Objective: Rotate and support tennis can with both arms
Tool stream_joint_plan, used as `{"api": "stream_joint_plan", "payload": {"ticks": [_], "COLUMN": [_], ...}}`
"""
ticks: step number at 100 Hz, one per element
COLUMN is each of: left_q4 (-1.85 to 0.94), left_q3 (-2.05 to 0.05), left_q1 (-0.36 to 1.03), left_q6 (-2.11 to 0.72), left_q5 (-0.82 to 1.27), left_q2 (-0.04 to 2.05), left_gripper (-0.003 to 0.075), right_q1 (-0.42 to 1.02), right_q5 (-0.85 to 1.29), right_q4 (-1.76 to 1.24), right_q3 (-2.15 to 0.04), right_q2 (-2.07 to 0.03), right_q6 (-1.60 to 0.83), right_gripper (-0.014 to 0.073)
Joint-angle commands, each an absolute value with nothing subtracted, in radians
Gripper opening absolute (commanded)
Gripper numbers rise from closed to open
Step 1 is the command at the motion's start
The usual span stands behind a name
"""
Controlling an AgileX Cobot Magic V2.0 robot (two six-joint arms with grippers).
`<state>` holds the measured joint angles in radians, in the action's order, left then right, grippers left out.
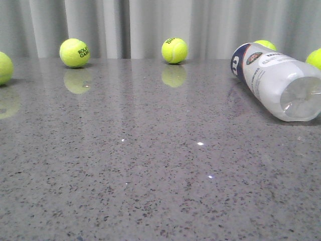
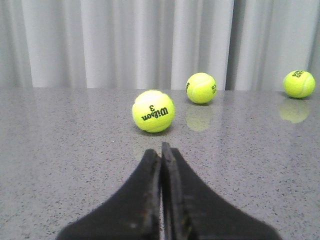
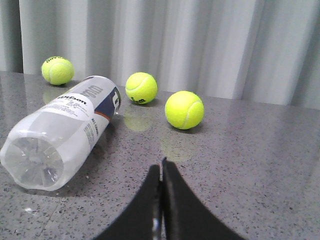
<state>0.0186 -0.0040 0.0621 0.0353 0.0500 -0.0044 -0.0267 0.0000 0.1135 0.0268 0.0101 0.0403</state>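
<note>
The tennis can (image 1: 281, 80) lies on its side at the right of the grey table, clear bottom end toward the front, navy label end toward the back. It also shows in the right wrist view (image 3: 60, 135). My right gripper (image 3: 161, 167) is shut and empty, low over the table beside the can and apart from it. My left gripper (image 2: 161, 150) is shut and empty, with a tennis ball (image 2: 153, 111) marked Wilson 3 a short way ahead of it. Neither arm shows in the front view.
Tennis balls lie along the back by the grey curtain: one (image 1: 74, 52) at the left, one (image 1: 174, 50) in the middle, one (image 1: 4, 68) at the left edge, two near the can (image 3: 184, 109) (image 3: 141, 87). The speckled table (image 1: 150, 175) spreads toward the front.
</note>
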Motion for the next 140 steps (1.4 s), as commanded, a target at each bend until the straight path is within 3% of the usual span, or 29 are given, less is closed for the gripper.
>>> {"api": "stream_joint_plan", "payload": {"ticks": [1,29,51,81,98,119,131,140], "left_q4": [0.019,0.019,0.019,0.019,0.019,0.019,0.019,0.019], "left_q3": [0.043,0.043,0.043,0.043,0.043,0.043,0.043,0.043], "left_q1": [0.059,0.059,0.059,0.059,0.059,0.059,0.059,0.059], "left_q6": [0.042,0.042,0.042,0.042,0.042,0.042,0.042,0.042], "left_q5": [-0.025,-0.025,-0.025,-0.025,-0.025,-0.025,-0.025,-0.025], "left_q2": [-0.043,-0.043,-0.043,-0.043,-0.043,-0.043,-0.043,-0.043], "left_gripper": [-0.0021,-0.0021,-0.0021,-0.0021,-0.0021,-0.0021,-0.0021,-0.0021], "right_q1": [-0.026,-0.026,-0.026,-0.026,-0.026,-0.026,-0.026,-0.026], "right_q5": [-0.08,-0.078,0.19,0.717,0.814,0.817,0.845,0.869], "right_q4": [0.121,0.121,0.094,0.091,0.091,0.091,0.091,0.091], "right_q3": [0.023,-0.018,-0.221,-0.642,-0.814,-0.845,-0.845,-0.845], "right_q2": [0.028,0.028,-0.007,-0.311,-0.491,-0.603,-0.629,-0.63], "right_q6": [0.042,0.042,0.042,0.042,0.042,0.042,0.042,0.041], "right_gripper": [-0.0067,-0.0067,-0.0067,-0.0067,-0.0067,-0.0064,0.0015,0.0176]}}
